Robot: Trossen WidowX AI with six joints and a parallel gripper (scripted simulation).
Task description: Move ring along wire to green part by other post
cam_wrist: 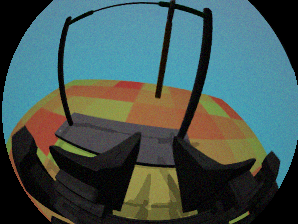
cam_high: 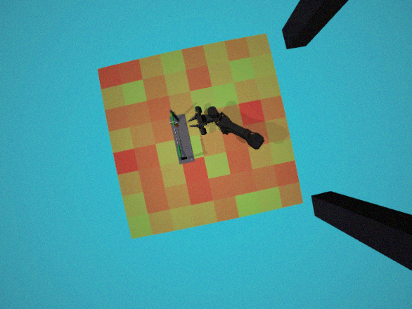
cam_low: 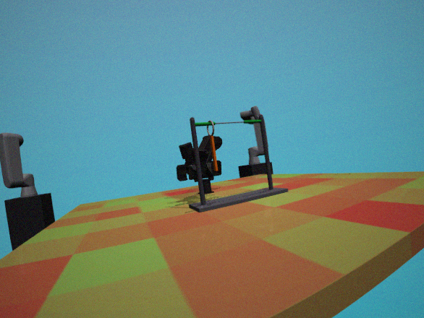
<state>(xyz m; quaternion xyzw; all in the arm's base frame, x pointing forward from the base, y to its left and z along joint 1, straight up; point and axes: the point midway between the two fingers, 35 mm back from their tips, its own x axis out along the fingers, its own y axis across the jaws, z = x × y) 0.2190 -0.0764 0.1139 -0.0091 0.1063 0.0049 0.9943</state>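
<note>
The ring hangs around the green wire part beside one post. Its orange handle points down, slightly tilted. The thin grey wire leads to the other green part at the far post. My gripper is partly open and empty, on the arm's side of the frame, pointing toward it. The handle stands ahead of the fingertips, apart from them.
The posts stand on a long grey base, which lies ahead of the fingers in the wrist view. The checkered table carries it. Black pedestals with grey arms stand beyond the table.
</note>
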